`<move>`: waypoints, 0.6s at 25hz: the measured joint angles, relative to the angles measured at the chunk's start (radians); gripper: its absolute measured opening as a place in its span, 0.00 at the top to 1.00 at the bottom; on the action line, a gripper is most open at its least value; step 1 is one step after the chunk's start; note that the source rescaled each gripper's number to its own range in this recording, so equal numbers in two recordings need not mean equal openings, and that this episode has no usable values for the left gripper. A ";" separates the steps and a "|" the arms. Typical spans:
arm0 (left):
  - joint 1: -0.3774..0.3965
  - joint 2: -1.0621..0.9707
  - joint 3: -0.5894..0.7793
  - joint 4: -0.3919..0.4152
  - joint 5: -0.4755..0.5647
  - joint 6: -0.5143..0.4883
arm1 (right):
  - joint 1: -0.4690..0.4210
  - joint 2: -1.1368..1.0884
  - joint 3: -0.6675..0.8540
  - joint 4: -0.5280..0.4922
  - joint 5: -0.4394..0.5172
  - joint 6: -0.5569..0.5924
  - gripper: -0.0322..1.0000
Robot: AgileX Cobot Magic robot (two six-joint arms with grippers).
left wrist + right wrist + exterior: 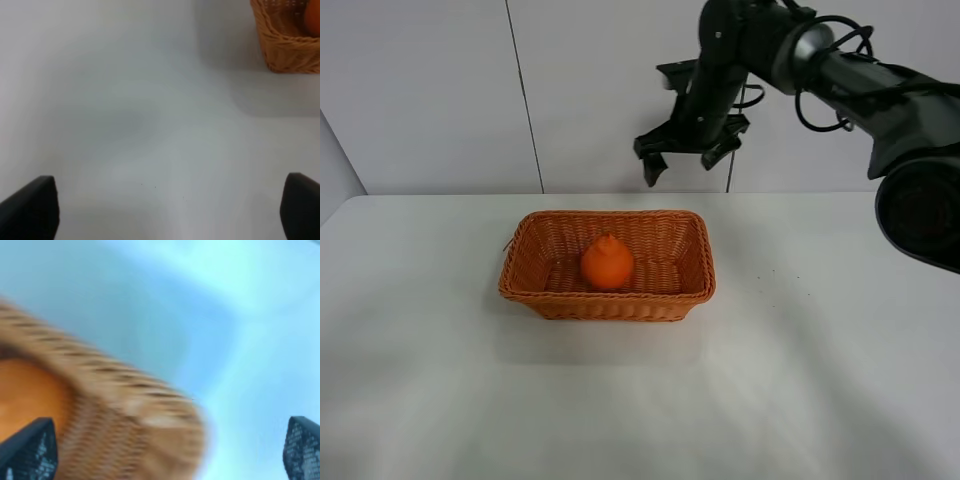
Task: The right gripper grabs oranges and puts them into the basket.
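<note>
The orange (607, 264) sits inside the basket (610, 302), near its middle, upright with its bumped neck pointing up and its lower part hidden behind the front wall. The woven basket rests on the white tabletop (820, 350), its long side facing the high camera. The right gripper (685, 162) hangs in the air above and behind the basket's far right corner, well apart from the fruit. Its two short black fingers are spread and hold nothing, and the black arm reaches in from the upper right with cables looping along it. The right wrist view is heavily blurred, yet it shows the basket rim and a patch of orange below, with the two fingertips at opposite edges of the picture and only tabletop and basket between them. The left gripper (167, 200) is out of sight in the high view. In its own wrist view the fingertips stand wide apart over bare tabletop, gripping nothing — the basket's corner lies well off to one side.
</note>
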 joint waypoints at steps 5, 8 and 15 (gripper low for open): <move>0.000 0.000 0.000 0.000 0.000 0.000 | -0.184 0.001 0.002 -0.004 0.000 -0.012 0.00; 0.000 0.000 0.000 0.000 0.000 0.000 | -0.274 0.001 0.002 -0.013 0.000 -0.013 0.00; 0.000 0.000 0.000 0.000 0.000 0.000 | -0.342 0.000 0.007 -0.013 0.000 -0.013 0.00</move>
